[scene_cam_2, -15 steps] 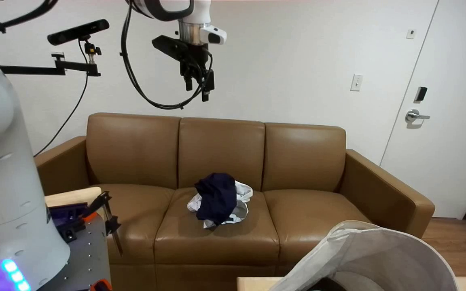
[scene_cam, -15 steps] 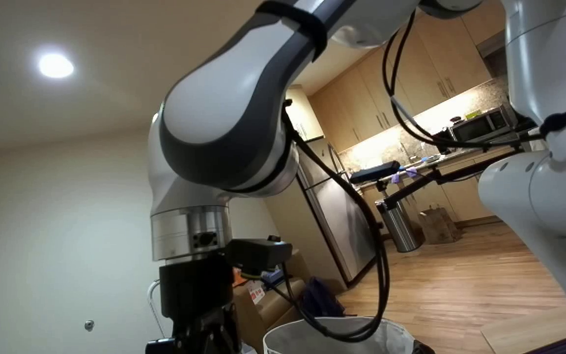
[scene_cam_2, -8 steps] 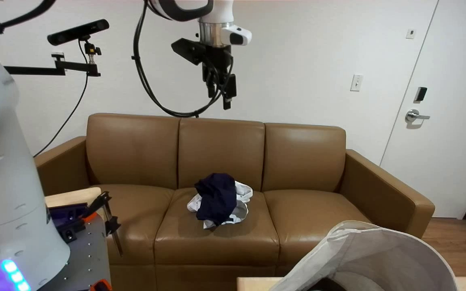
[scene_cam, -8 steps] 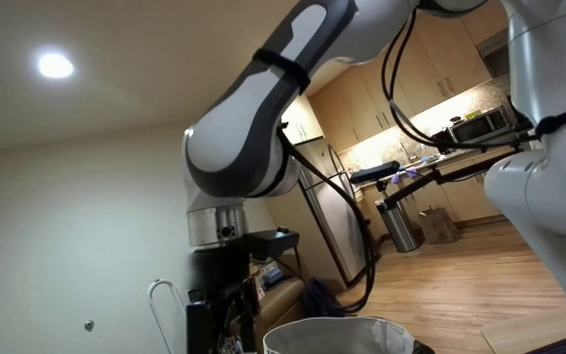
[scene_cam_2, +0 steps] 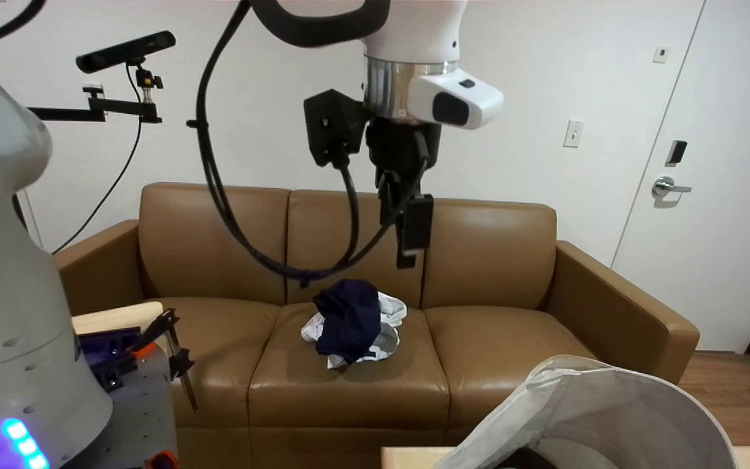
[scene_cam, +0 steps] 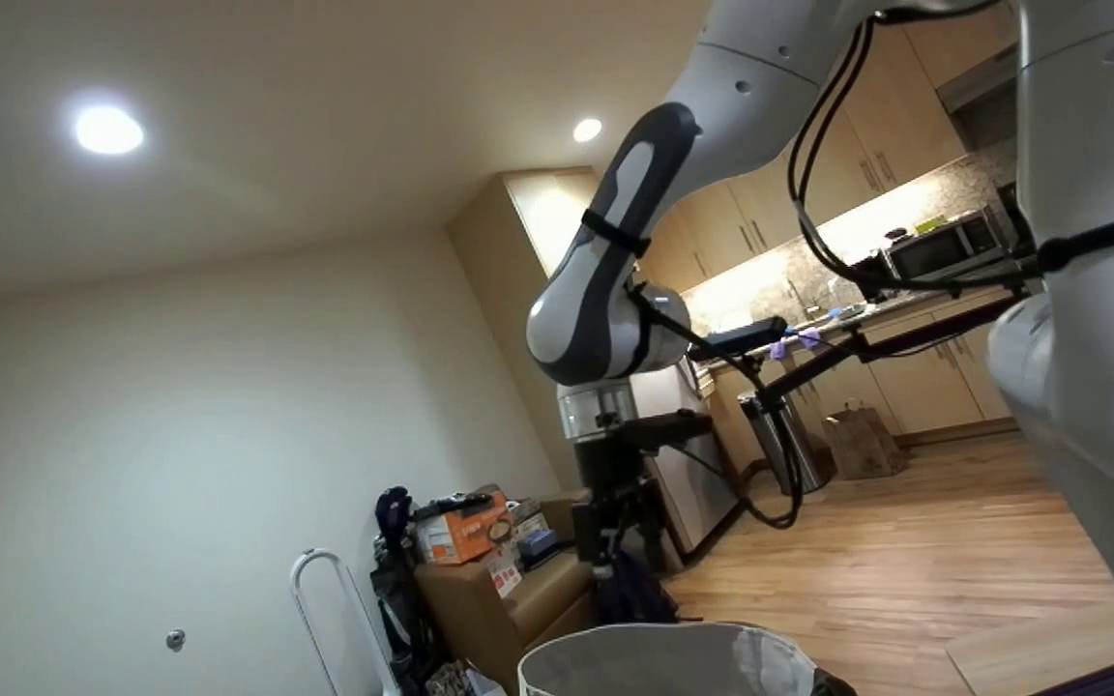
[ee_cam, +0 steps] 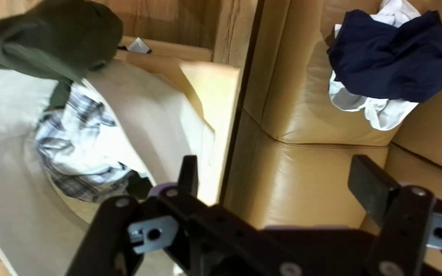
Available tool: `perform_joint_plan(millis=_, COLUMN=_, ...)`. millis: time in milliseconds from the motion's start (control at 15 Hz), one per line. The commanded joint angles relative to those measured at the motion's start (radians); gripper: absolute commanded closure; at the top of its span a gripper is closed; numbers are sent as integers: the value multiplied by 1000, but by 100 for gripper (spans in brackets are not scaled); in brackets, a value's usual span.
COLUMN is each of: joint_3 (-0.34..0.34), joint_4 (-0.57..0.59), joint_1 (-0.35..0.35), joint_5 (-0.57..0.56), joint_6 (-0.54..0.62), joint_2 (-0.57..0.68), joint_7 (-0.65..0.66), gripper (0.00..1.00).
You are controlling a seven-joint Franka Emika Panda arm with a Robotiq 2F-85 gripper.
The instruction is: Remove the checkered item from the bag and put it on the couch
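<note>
Couch [scene_cam_2: 505,352] brown, clothes [scene_cam_2: 352,322] heaped midway; wooden floor [scene_cam: 886,551]; white wall [scene_cam_2: 512,111]; tool [ee_cam: 276,178] spread wide.

Couch [scene_cam_2: 492,257] in smooth brown leather-like material with a soft sheen. The bag [ee_cam: 144,111] is matt, creased fabric; the checkered item [ee_cam: 77,147] is soft, rumpled cloth. The dark green cloth [ee_cam: 60,38] and navy cloth [ee_cam: 390,61] look matt and wrinkled. The gripper [ee_cam: 276,170] is dull black with bare metal plates [ee_cam: 168,227]. The arm shell [scene_cam: 741,111] is smooth, its collar [scene_cam_2: 388,88] shiny metal. The floor [scene_cam: 886,541] is gleaming wood; the door handle [scene_cam_2: 669,187], polished metal.
</note>
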Motion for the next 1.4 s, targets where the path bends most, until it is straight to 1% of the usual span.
perform_joint_plan(millis=0, joint_3=-124, joint_4=42, joint_1=-120, joint_5=-16, joint_6=-92, joint_2=66, joint_7=-74, gripper=0)
perform_joint_plan(millis=67, joint_3=-68, joint_4=8, joint_1=-84, joint_5=0, joint_6=-50, joint_2=26, joint_7=-43, gripper=0)
perform_joint_plan(millis=133, joint_3=-102, joint_4=12, joint_1=-114, joint_5=0, joint_6=-62, joint_2=37, joint_7=-66, gripper=0)
perform_joint_plan(millis=200, joint_3=-123, joint_4=15, joint_1=-132, joint_5=-1, joint_6=-69, joint_2=43, joint_7=-82, gripper=0)
perform_joint_plan(millis=333, joint_3=-127, joint_4=19, joint_1=-135, joint_5=0, joint_6=-74, joint_2=47, joint_7=-83, gripper=0)
perform_joint_plan(millis=400, joint_3=-125, joint_4=33, joint_1=-131, joint_5=-7, joint_6=-64, joint_2=77, joint_7=-88, gripper=0)
perform_joint_plan(millis=533, joint_3=-151, joint_4=107, joint_1=-105, joint_5=44, joint_6=-2, joint_2=210, joint_7=-133, gripper=0)
perform_joint_plan(millis=600, joint_3=-165, joint_4=148, joint_1=-97, joint_5=54, joint_6=17, joint_2=277, joint_7=-173, gripper=0)
perform_joint_plan(millis=667, joint_3=-195, joint_4=174, joint_1=-69, joint_5=40, joint_6=32, joint_2=317, joint_7=-190, gripper=0)
perform_joint_plan(millis=733, joint_3=-159, joint_4=203, joint_1=-105, joint_5=37, joint_6=53, joint_2=370, joint_7=-204, gripper=0)
perform_joint_plan(millis=800, joint_3=-151, joint_4=239, joint_1=-112, joint_5=29, joint_6=68, joint_2=428, joint_7=-213, gripper=0)
perform_joint_plan(millis=933, joint_3=-123, joint_4=313, joint_1=-133, joint_5=54, joint_6=99, joint_2=550, joint_7=-245, gripper=0)
perform_joint_plan(millis=1000, joint_3=-104, joint_4=361, joint_1=-153, joint_5=90, joint_6=72, joint_2=610, joint_7=-262, gripper=0)
perform_joint_plan(millis=1067, joint_3=-96, joint_4=259, joint_1=-159, joint_5=23, joint_6=82, joint_2=472, joint_7=-193, gripper=0)
perform_joint_plan(millis=1133, joint_3=-81, joint_4=284, joint_1=-169, joint_5=26, joint_6=82, joint_2=516, joint_7=-194, gripper=0)
perform_joint_plan(millis=1200, joint_3=-72, joint_4=289, joint_1=-174, joint_5=26, joint_6=83, joint_2=529, joint_7=-193, gripper=0)
perform_joint_plan(millis=1333, joint_3=-72, joint_4=285, joint_1=-175, joint_5=26, joint_6=82, joint_2=516, joint_7=-194, gripper=0)
